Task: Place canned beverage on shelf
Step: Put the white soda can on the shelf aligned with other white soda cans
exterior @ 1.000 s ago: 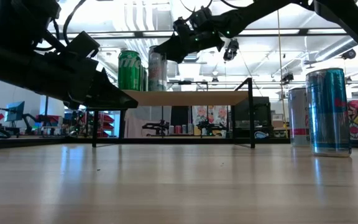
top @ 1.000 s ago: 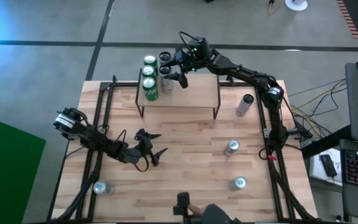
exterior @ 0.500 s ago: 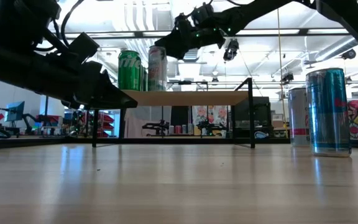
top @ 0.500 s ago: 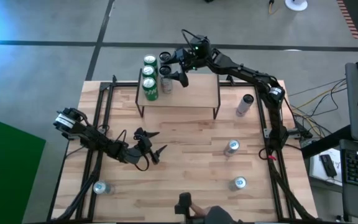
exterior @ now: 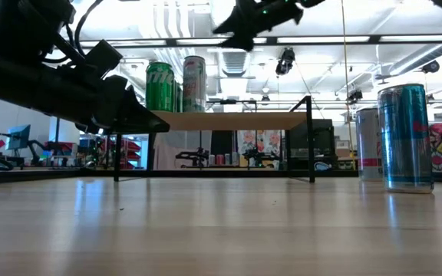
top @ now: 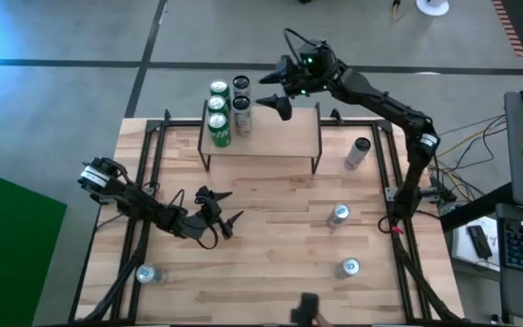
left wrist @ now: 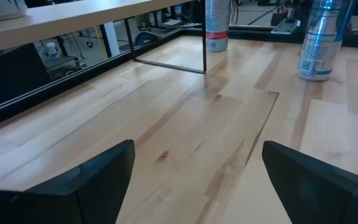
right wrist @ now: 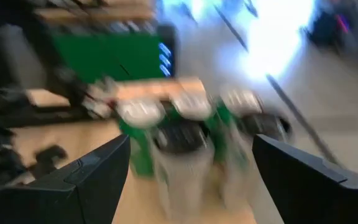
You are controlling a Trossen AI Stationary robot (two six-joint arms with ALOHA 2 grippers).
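**Cans on the shelf, more waiting on the table**

While the right gripper point(top: 278, 94) was hung above the shelf point(top: 280, 136) with fingers spread wide and nothing held, the silver can point(top: 241, 116) was left upright beside the green cans point(top: 217, 113). The left gripper point(top: 218, 218) was parked low over the table point(top: 271, 263), also wide open and empty. The loose cans point(top: 338, 216) were probably rigid but thin-walled and slick; a mid-body side grip seemed best suited.
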